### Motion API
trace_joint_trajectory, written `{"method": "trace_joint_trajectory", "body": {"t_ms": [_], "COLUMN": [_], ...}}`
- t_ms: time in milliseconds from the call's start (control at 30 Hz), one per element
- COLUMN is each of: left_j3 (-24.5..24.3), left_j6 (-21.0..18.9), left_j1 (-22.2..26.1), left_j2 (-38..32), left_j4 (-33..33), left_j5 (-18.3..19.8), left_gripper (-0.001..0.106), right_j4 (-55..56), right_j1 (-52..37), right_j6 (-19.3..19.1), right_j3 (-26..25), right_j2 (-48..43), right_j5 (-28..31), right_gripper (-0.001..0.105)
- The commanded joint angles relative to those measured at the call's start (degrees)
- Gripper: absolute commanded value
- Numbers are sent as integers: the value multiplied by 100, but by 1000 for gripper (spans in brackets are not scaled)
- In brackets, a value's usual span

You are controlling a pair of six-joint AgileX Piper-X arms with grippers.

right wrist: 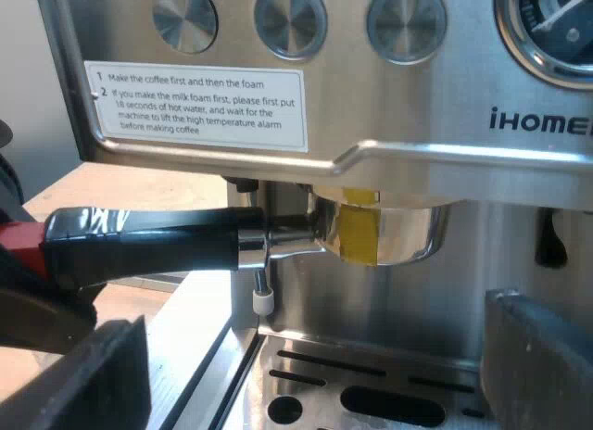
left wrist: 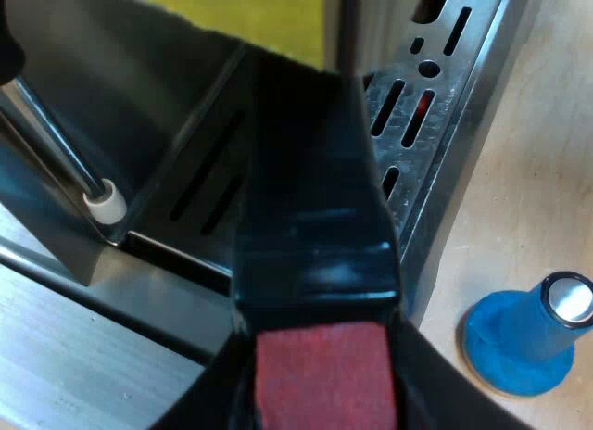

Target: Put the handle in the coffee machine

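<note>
Up close, left gripper (left wrist: 324,398) clenched the handle (left wrist: 315,235) at its red end, over the drip tray (left wrist: 435,106), blue tamper (left wrist: 523,342) nearby. Right wrist view added the holder (right wrist: 380,231) up under the espresso machine (right wrist: 417,161) head; right gripper (right wrist: 315,374) spread wide, empty.

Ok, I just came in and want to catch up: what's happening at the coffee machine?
The left gripper is shut on the handle at its red end, and the metal holder sits up under the front of the espresso machine. The right gripper is open, holding nothing, facing the machine. A blue tamper stands by the drip tray.
</note>
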Motion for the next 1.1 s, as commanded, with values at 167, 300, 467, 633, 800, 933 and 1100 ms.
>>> {"method": "trace_joint_trajectory", "body": {"t_ms": [167, 300, 467, 633, 800, 933, 1100], "left_j3": [-90, -73, -73, -73, -73, -73, -73], "left_j6": [168, 287, 428, 490, 485, 425, 329], "left_j1": [42, 127, 193, 193, 154, 52, -57], "left_j2": [-152, -152, -152, -152, -152, -130, 20], "left_j4": [89, 142, 211, 271, 218, 145, 103], "left_j5": [758, 782, 879, 866, 805, 760, 731], "left_gripper": [0, 0, 0, 0, 0, 0, 0], "right_j4": [-26, -26, -26, -26, -26, -26, -26], "right_j1": [15, 15, 15, 15, 15, 15, 15], "right_j6": [-70, -70, -70, -70, -70, -70, -70], "right_j3": [-13, -13, -13, -13, -13, -13, -13], "right_j2": [-6, -6, -6, -6, -6, -6, -6], "right_j5": [33, 33, 33, 33, 33, 33, 33], "right_gripper": [74, 74, 74, 74, 74, 74, 74]}}
